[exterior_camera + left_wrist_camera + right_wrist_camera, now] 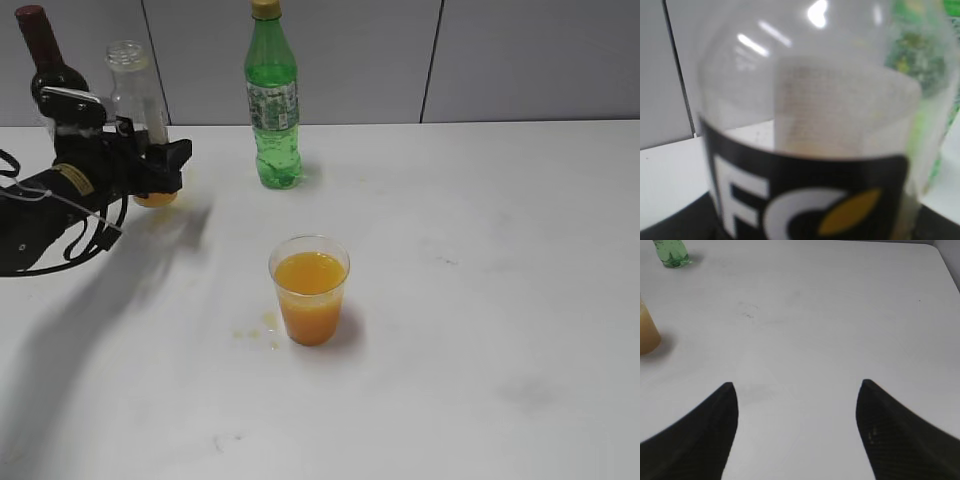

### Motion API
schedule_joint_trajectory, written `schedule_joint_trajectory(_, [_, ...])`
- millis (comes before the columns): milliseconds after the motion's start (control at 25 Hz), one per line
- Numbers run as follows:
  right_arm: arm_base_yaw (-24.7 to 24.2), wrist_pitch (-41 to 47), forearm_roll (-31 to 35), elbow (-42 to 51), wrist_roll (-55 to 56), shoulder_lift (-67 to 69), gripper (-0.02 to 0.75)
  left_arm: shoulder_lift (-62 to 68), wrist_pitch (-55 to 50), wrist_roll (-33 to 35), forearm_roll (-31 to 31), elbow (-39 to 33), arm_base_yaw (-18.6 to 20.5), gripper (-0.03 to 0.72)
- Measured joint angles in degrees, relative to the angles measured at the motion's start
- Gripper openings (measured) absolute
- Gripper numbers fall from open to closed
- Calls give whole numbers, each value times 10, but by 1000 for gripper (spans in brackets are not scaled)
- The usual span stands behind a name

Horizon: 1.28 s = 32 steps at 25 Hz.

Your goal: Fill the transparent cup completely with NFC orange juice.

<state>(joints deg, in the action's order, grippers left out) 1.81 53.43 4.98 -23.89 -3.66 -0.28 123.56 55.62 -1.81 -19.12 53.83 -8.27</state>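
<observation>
The transparent cup [310, 290] is seen upright near the middle of the table [500, 300], filled most of the way with NFC orange juice [309, 272], the liquid level lying a little below the rim. A few small orange drops [262, 328] are seen on the table just left of the cup's base. In the right wrist view only the cup's edge [647, 332] is visible, at the far left.

At the far left of the table the juice bottle [135, 85] is held upright by the left gripper [150, 160], which is clenched around its lower body; a little orange is visible at the bottle's bottom, and its upper part looks clear. In the left wrist view the bottle [810, 150] fills the picture, its black label with white "FC" lettering facing the camera. A dark wine bottle [45, 60] stands just behind and left of it.

A green soda bottle [273, 100] stands at the far edge near the wall, well apart from the cup.

The right gripper [797, 430] is spread wide, nothing between its fingers [890, 435], and hangs above bare table right of the cup. Wide open surface is seen to the right and near side of the cup.
</observation>
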Motion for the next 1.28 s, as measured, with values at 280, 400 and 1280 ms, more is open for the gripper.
schedule_joint_trajectory(280, [0, 0, 1, 0, 0, 0, 571, 50, -4, 0, 0, 69, 0, 470])
schedule_joint_trajectory(400, [0, 0, 1, 0, 0, 0, 571, 68, 5, 1, 0, 77, 0, 470])
schedule_joint_trajectory(1280, [0, 0, 1, 0, 0, 0, 571, 104, 26, -21, 2, 82, 0, 635])
